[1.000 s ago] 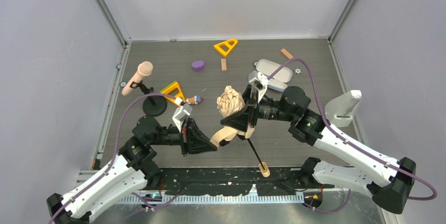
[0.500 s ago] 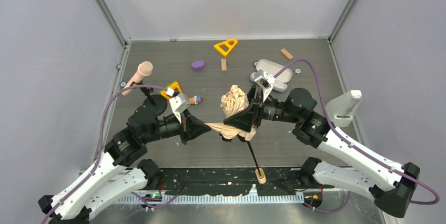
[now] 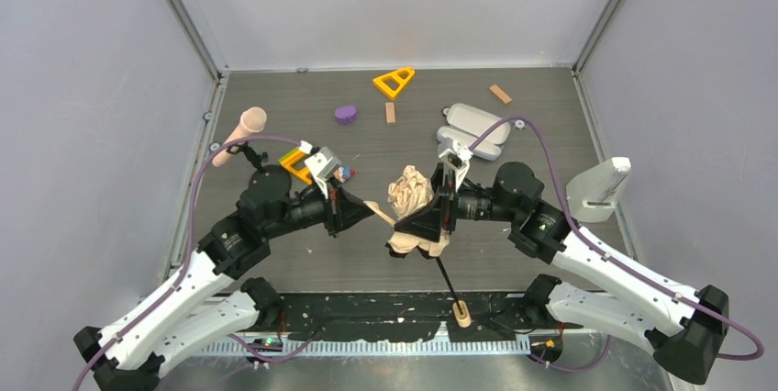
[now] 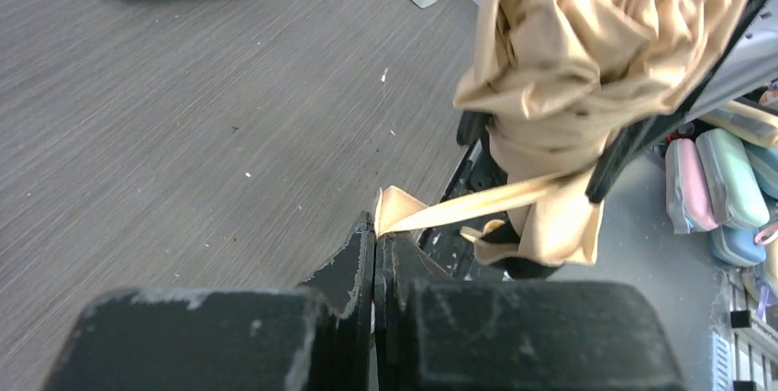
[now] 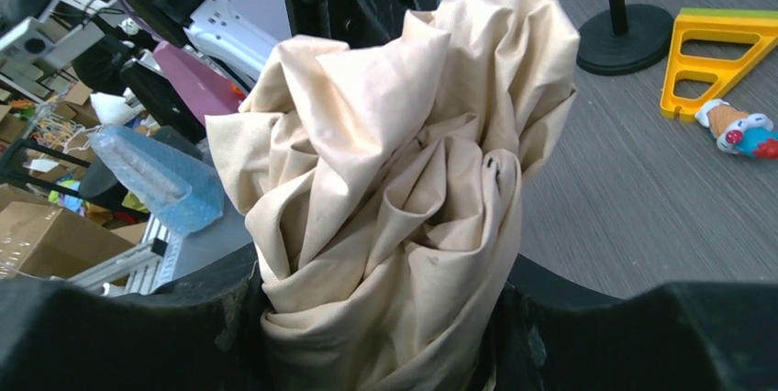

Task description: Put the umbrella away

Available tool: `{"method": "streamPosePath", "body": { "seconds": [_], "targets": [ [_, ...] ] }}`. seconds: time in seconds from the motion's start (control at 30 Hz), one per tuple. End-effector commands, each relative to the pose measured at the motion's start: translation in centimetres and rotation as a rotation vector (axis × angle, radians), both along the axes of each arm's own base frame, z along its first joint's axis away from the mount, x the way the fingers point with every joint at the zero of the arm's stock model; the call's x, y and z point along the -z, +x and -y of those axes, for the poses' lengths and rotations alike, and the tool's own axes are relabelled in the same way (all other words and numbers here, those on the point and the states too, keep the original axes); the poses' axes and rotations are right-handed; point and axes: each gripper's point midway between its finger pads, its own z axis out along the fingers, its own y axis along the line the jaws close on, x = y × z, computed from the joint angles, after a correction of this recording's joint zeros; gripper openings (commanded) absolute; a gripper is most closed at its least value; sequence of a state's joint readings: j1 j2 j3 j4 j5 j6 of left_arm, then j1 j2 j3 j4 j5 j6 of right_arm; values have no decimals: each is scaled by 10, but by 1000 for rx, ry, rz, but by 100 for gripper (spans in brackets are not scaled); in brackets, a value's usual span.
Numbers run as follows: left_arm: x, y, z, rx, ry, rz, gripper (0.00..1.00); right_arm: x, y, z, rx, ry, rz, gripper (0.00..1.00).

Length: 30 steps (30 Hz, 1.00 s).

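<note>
Folding umbrella (image 3: pixel 410 196) of pale beige-peach fabric, canopy crumpled into a tight bundle, thin black shaft (image 3: pixel 446 275) slanting down to a small tan handle (image 3: pixel 461 310) at the near edge; contact of handle with the surface not determinable. Located mid-table between both arms, bundle raised above the dark wood-grain tabletop (image 3: pixel 550 134). Right gripper (image 3: pixel 410 223): jaws clasped around the bunched canopy, fabric spilling out above and below the fingers. Left gripper (image 4: pixel 374 226): jaws clenched on the end of a flat beige strap (image 4: pixel 477 206), stretched taut from the bundle. Also noted on the table, apart from the umbrella: pink-headed microphone (image 3: pixel 250 121) on a black stand, at left; yellow plastic triangle (image 3: pixel 393 82), far side; small purple block (image 3: pixel 345 114); short wooden bar (image 3: pixel 390 112); second wooden bar (image 3: pixel 500 94); lavender-grey oblong case (image 3: pixel 472 122); yellow-orange triangle (image 3: pixel 295 163) and small toy figure (image 3: pixel 346 173), both just beside the left wrist.
</note>
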<state>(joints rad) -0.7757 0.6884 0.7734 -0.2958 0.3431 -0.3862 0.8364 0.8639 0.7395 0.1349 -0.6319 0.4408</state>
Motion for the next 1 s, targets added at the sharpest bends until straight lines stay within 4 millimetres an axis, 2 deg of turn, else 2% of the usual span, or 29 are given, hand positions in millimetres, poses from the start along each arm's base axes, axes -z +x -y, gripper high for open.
{"method": "streamPosePath", "body": {
  "seconds": [0.0,0.1,0.23,0.3,0.33,0.43,0.53,0.57,0.7,0.77,0.8,0.97],
  "targets": [
    [-13,32,-5,-127,-65,21,0,-2,-18,3,-95,23,96,6],
    [-11,39,-8,-145,-68,14,0,22,-12,1,-81,-29,85,6],
    [4,47,-10,-140,-73,-50,0,41,-6,-3,-78,-71,83,6],
    [8,48,-9,-124,-100,-69,0,54,3,-3,-34,-116,92,6],
    [11,47,-9,-110,-115,-69,0,59,9,-2,-7,-134,109,6],
    [5,35,-4,-24,-168,-32,0,81,36,6,148,-208,105,6],
    [9,16,1,88,-157,-36,0,89,41,7,178,-222,89,6],
    [13,10,2,124,-151,-48,6,89,40,4,171,-217,77,6],
    [23,-14,2,238,-156,-71,74,86,34,-4,112,-190,62,6],
    [21,-22,-1,262,-165,-50,97,84,30,-7,77,-185,61,6],
    [17,-26,-2,274,-170,-32,99,82,26,-9,47,-180,60,6],
    [-7,-33,-5,286,-225,34,100,77,15,-17,-60,-181,60,6]
  ]
}}
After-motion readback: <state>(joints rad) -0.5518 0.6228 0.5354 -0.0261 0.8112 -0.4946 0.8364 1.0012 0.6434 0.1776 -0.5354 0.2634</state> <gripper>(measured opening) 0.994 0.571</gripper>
